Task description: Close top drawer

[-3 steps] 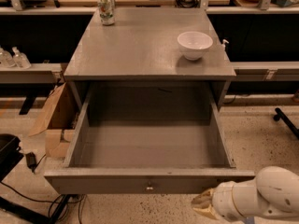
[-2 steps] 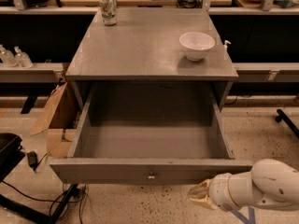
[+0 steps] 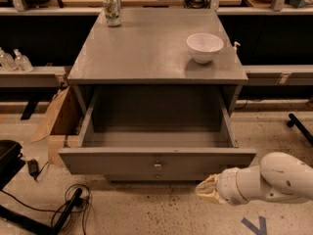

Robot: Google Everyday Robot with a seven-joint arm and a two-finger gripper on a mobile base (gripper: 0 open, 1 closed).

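Note:
The top drawer of the grey cabinet stands pulled out toward me, empty inside, with a small round metal knob at the centre of its long front panel. My gripper is at the lower right, on a white arm, just below and in front of the right part of the drawer front. Its tan tip points left toward the panel, close to its lower edge.
On the cabinet top stand a white bowl at the right and a can at the back left. A cardboard box leans at the cabinet's left. Cables and a black object lie on the floor at left.
The drawer's open part looks shorter than before. My gripper has moved forward, closer to the drawer front.

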